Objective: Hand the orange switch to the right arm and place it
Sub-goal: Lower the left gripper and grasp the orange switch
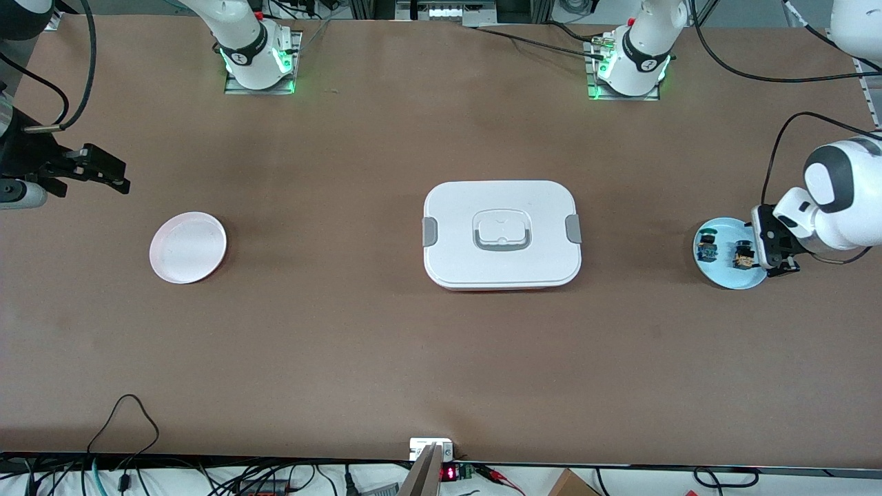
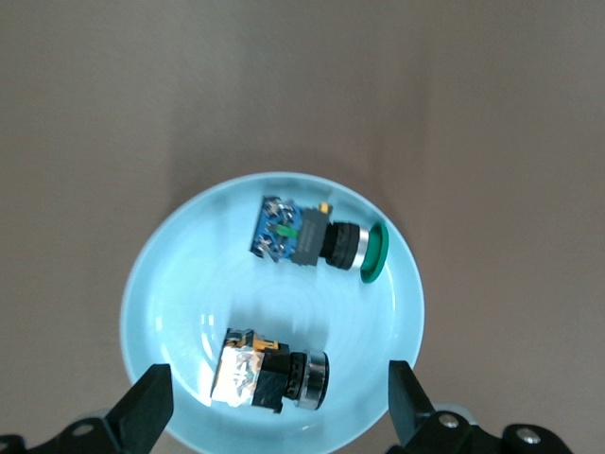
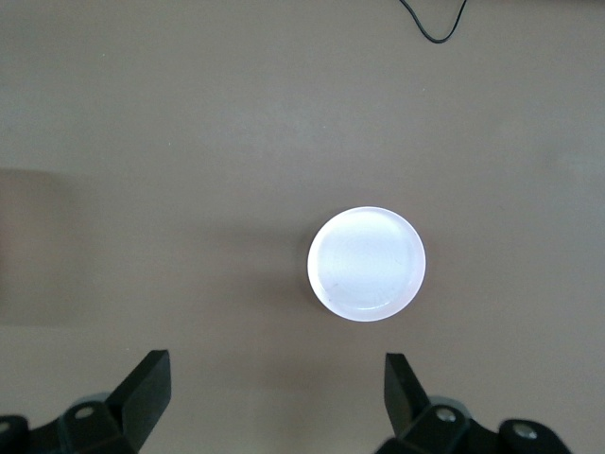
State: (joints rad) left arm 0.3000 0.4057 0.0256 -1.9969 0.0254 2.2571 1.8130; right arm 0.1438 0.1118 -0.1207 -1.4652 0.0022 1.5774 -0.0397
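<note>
You have two white arms with dark grey joint bands, their bases (image 1: 256,63) lit green on metal plates. The left arm (image 1: 837,200) carries a black cable and a black gripper (image 1: 775,251) under a white wrist block. The right gripper (image 1: 96,169) looks black too, though its arm is mostly cut off.

Left arm (image 1: 837,200): enters at right edge of front view, white elbow bent, wrist angled down toward mid-right of frame. Left gripper (image 1: 775,258): low at mid-right, jaws spread wide, holding nothing; black fingertips (image 2: 146,402) at both lower corners of left wrist view.

Right arm (image 1: 21,158): at left edge of front view, upper left, raised, waiting. Right gripper (image 1: 103,169): pointing straight down, jaws wide apart, empty; fingertips (image 3: 151,378) in lower corners of right wrist view.
</note>
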